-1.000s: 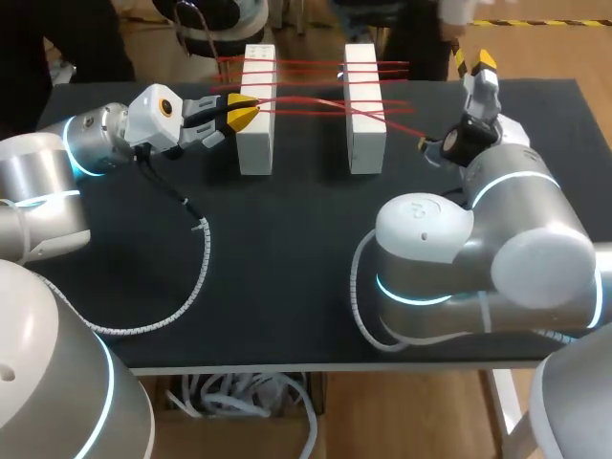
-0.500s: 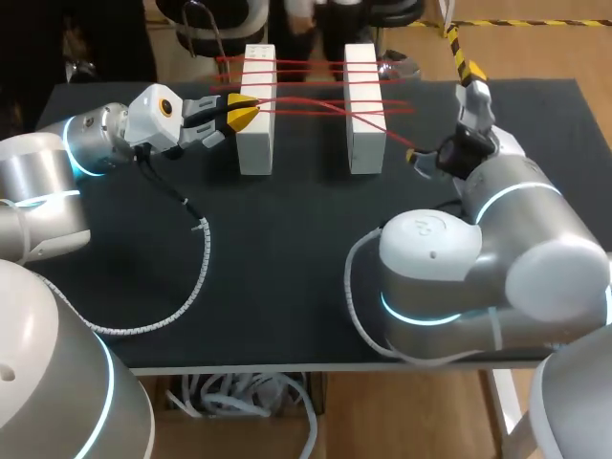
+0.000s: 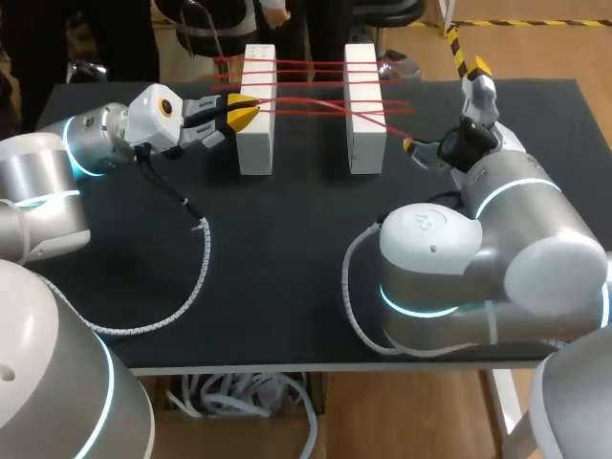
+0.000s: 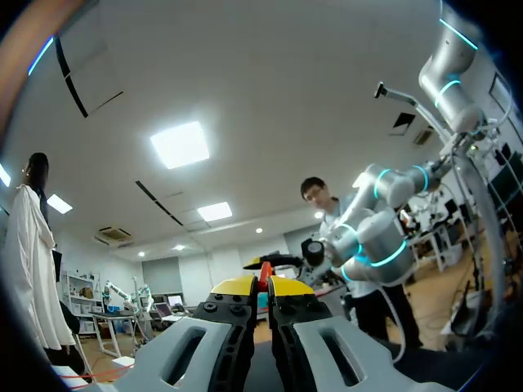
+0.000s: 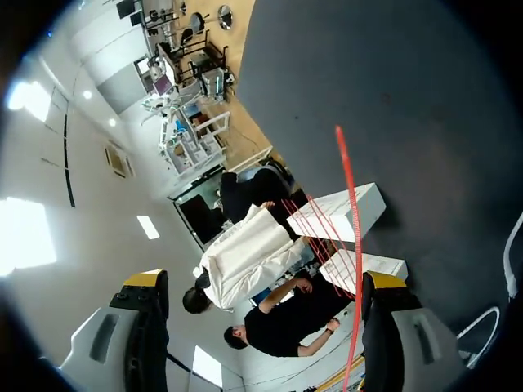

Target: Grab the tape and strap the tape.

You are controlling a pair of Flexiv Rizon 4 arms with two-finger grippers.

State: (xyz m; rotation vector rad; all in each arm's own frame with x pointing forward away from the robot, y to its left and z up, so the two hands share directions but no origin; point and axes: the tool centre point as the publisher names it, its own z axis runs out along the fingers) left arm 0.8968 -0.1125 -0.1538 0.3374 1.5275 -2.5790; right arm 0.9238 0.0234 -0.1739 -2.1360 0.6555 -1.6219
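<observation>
**Q:** Tabletop, what was it like?

**A:** The table (image 3: 287, 268) was black and matte. Two white blocks (image 3: 255, 134) stood upright toward its far edge with a gap between them. Red tape (image 3: 316, 96) was strung across them in several strands.

**Q:** Your grippers?

**A:** My left gripper (image 3: 241, 112) was clamped on the tape, just left of the blocks. My right gripper (image 5: 261, 282) had its fingers spread wide, with one strand running beside one finger.

**Q:** Room at the edges?

**A:** The blocks sat well apart from the near edge. My left arm's white cable (image 3: 196, 277) looped across the near left, and my right arm (image 3: 478, 258) covered the near right.
</observation>
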